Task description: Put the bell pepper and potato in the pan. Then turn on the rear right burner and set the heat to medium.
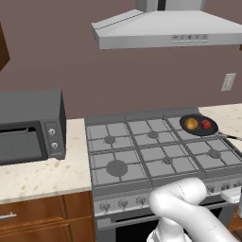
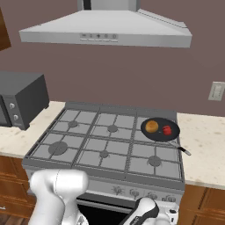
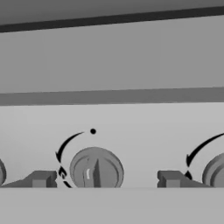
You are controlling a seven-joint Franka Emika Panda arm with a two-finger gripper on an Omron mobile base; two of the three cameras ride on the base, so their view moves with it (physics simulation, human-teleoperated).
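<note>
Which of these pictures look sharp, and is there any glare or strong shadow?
Left base view: sharp, even light, no glare on the pan. Right base view: likewise, soft shade under the hood. Hand view: grey, flat, the knob crisp between the open gripper.

One pan (image 2: 160, 129) on the stove (image 2: 105, 145), holding one potato (image 2: 151, 126) and one bell pepper (image 2: 167, 130). Six burners under the grates, one range hood (image 2: 105, 28) above, one microwave (image 1: 29, 125) on the counter (image 1: 42, 177), one wall outlet (image 2: 216, 91). Close in, one full knob (image 3: 96, 169) between two finger tips (image 3: 41, 179), plus parts of two more knobs at the edges.
</note>
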